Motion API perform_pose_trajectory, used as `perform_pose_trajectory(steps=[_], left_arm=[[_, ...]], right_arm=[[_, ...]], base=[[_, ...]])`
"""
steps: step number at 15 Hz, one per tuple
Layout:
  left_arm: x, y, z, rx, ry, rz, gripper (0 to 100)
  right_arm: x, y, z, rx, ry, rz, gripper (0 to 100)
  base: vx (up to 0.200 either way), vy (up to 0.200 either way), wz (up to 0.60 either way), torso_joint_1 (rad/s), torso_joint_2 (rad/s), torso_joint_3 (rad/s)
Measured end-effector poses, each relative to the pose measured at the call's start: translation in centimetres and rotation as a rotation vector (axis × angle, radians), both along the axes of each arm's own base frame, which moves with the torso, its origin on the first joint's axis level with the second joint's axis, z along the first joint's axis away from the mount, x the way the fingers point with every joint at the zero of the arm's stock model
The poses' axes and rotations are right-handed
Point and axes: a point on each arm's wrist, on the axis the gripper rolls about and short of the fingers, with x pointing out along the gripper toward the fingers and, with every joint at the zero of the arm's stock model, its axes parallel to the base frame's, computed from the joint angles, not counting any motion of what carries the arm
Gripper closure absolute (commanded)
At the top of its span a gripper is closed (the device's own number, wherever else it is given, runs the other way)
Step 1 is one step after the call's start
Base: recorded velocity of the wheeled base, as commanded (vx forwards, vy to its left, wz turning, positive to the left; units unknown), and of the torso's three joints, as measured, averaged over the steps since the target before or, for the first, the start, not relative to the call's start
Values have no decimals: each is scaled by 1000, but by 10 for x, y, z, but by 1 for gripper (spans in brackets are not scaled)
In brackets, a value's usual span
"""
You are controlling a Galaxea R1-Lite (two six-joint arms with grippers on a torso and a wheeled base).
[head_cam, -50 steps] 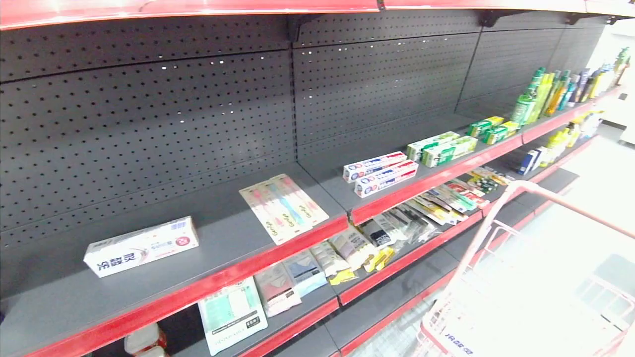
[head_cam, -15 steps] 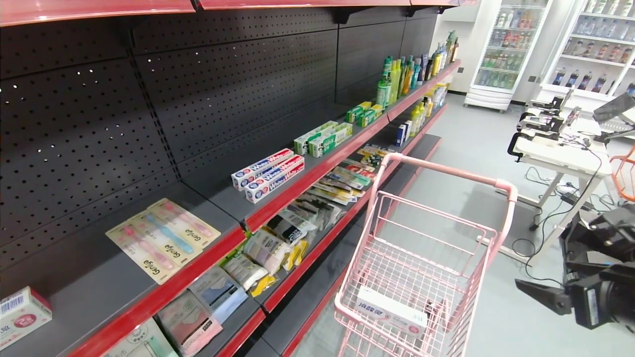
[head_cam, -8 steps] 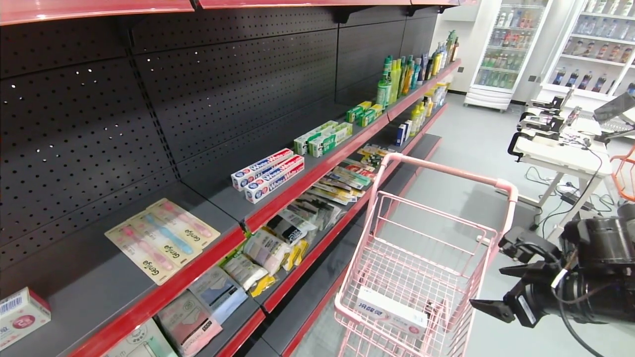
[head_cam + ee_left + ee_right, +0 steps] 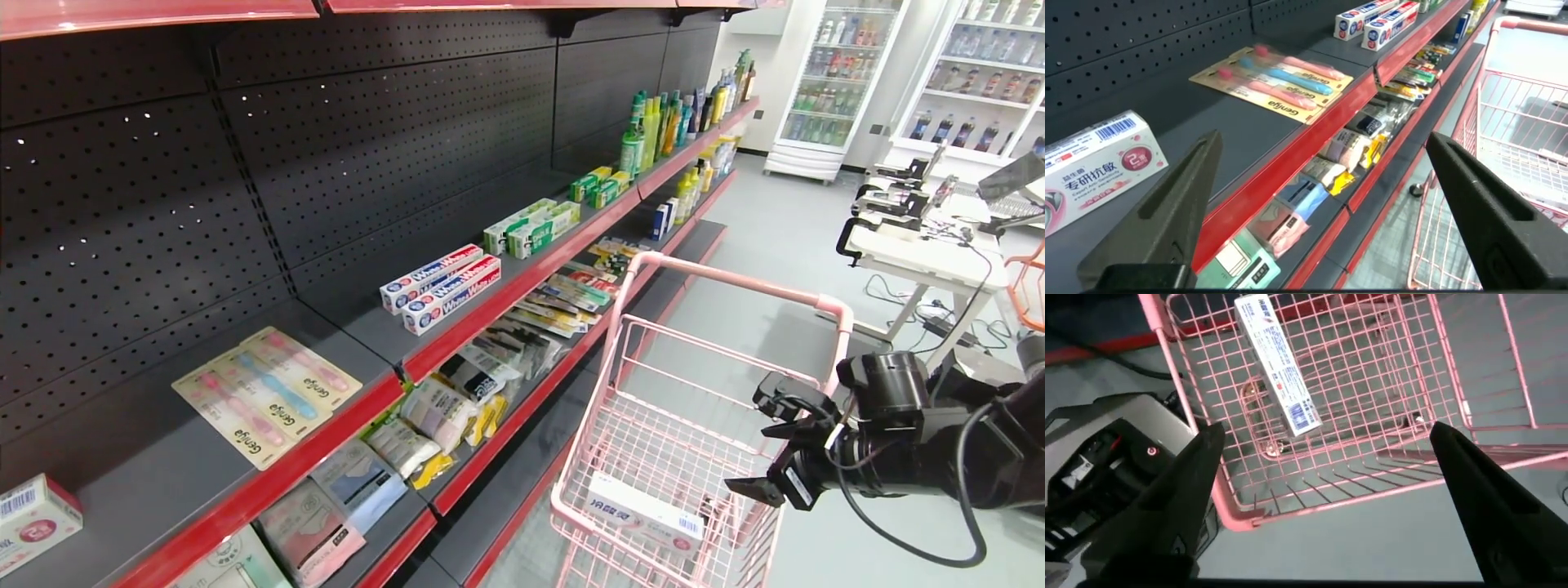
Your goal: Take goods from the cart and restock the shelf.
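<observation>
A pink wire cart (image 4: 739,282) stands in the aisle beside the red-edged shelf (image 4: 326,441). One white toothpaste box (image 4: 645,514) lies flat on the cart's bottom, also visible as the box (image 4: 1275,363) through the cart's mesh (image 4: 1396,392). My right gripper (image 4: 765,447) hangs open above the cart's right rim, nothing between its fingers; the right wrist view has the same gripper (image 4: 1327,433) over the basket. My left gripper (image 4: 1324,143) is open and empty in front of the shelf, near a white toothpaste box (image 4: 1094,167) lying on it, seen too at the far left (image 4: 33,518).
A toothbrush pack (image 4: 265,392) and red-and-blue toothpaste boxes (image 4: 441,286) lie on the same shelf board, green boxes and bottles farther along. Packets crowd the lower shelf (image 4: 457,384). A white desk (image 4: 922,261) with cables stands at the right; drink coolers (image 4: 824,82) behind.
The head camera has swung from the shelf toward the cart. Over the last second my right arm has moved left, bringing its open gripper over the cart's rim.
</observation>
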Motion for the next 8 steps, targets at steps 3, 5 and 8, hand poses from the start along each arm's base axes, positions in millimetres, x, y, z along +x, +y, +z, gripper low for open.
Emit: perform_pose_trajectory(steps=[3,5,8], left_arm=[[0,0,0,0,0,0,0],[0,0,0,0,0,0,0],[0,0,0,0,0,0,0]], right_arm=[[2,2,-9,-9,25,18,0],[3,3,-12,-16,27,32,0],[4,7,-13,-18,29,47,0]], base=[[0,0,0,-105,243,129],[0,0,0,-139,298,161],[0,0,0,-154,328,175]])
